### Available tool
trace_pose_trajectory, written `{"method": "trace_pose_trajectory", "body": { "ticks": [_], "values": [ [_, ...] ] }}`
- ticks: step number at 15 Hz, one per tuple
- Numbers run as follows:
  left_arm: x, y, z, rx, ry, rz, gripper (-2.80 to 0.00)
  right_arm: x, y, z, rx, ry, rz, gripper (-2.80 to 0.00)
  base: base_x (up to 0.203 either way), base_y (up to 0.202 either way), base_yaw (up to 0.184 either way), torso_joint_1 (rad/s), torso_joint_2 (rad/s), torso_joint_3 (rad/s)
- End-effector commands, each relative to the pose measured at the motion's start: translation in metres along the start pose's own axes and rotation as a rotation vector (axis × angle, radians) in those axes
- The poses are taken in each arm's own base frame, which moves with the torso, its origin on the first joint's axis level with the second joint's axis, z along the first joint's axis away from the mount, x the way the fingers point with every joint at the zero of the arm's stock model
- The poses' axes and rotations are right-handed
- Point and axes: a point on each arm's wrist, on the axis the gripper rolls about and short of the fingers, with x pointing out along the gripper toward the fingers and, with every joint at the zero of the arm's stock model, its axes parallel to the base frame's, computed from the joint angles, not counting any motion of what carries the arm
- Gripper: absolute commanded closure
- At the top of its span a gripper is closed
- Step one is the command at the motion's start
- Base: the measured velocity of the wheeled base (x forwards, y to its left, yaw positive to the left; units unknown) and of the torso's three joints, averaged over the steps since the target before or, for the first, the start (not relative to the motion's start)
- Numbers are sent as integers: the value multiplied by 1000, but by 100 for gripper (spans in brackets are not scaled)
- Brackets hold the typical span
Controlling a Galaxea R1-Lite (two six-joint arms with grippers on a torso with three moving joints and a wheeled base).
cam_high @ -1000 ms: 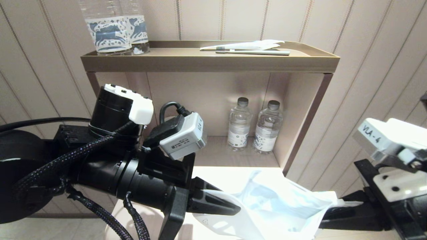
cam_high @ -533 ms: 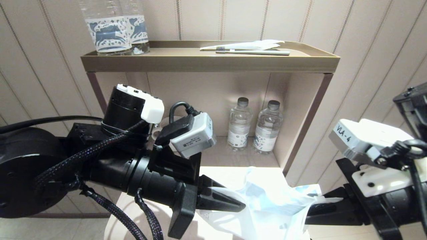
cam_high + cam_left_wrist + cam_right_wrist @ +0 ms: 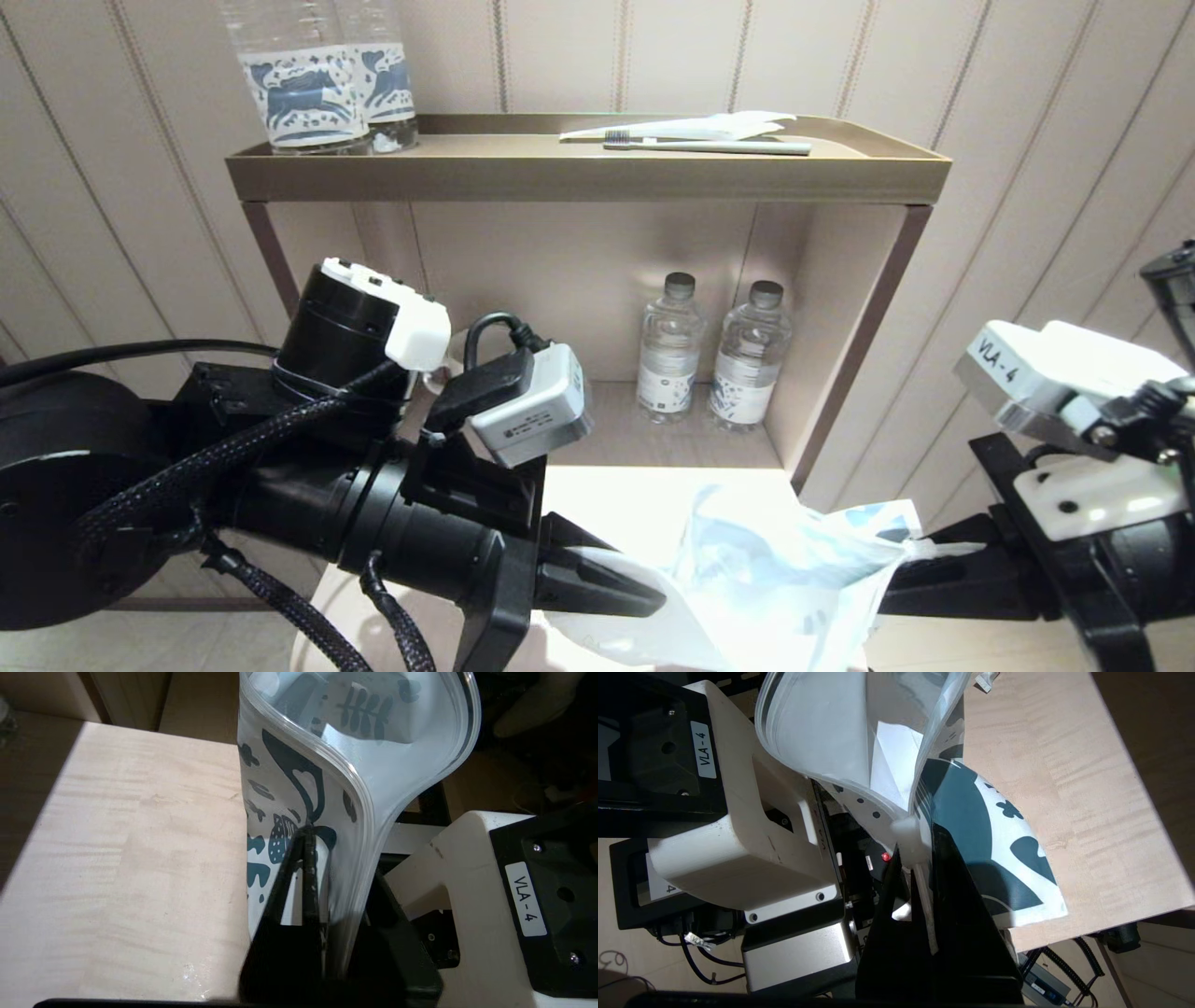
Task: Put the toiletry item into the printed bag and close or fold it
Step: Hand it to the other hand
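The printed bag (image 3: 775,569) hangs stretched between my two grippers above the light wooden table (image 3: 607,495). My left gripper (image 3: 649,597) is shut on the bag's left wall; in the left wrist view its tips (image 3: 306,833) pinch the leaf-printed plastic (image 3: 280,788) below the gaping zip mouth. My right gripper (image 3: 901,569) is shut on the bag's right end, and in the right wrist view (image 3: 915,847) it clamps the zip strip just under the white slider (image 3: 906,833). The all-white toothbrush cannot be made out; only vague pale shapes show through the bag.
A brown shelf unit (image 3: 588,177) stands behind the table. A grey-green-handled toothbrush (image 3: 719,147) and a plain white wrapper (image 3: 709,126) lie on its top tray beside large bottles (image 3: 317,84). Two small water bottles (image 3: 709,359) stand in the niche.
My right gripper swung in toward the left, bunching the bag, then drew back to the right, pulling it tauter. The left arm moved in to the right, then drew back left and sank slightly.
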Motion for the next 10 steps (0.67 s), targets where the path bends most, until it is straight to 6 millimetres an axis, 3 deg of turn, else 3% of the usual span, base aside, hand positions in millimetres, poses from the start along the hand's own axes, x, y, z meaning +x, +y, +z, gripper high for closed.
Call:
{"method": "trace_pose_trajectory", "body": {
  "ticks": [1, 4, 10],
  "values": [
    [-2, -2, 1, 4, 0, 11, -280, -2, 1, 0, -3, -5, -1, 0, 0, 0, 0, 0, 0, 0],
    [-8, -6, -1, -3, 1, 22, -280, -7, -3, -1, 8, -13, -31, 0, 0, 0, 0, 0, 0, 0],
    [-39, -13, -8, -14, -26, 101, -280, -12, -16, -4, 32, -39, -95, 0, 0, 0, 0, 0, 0, 0]
  ]
}}
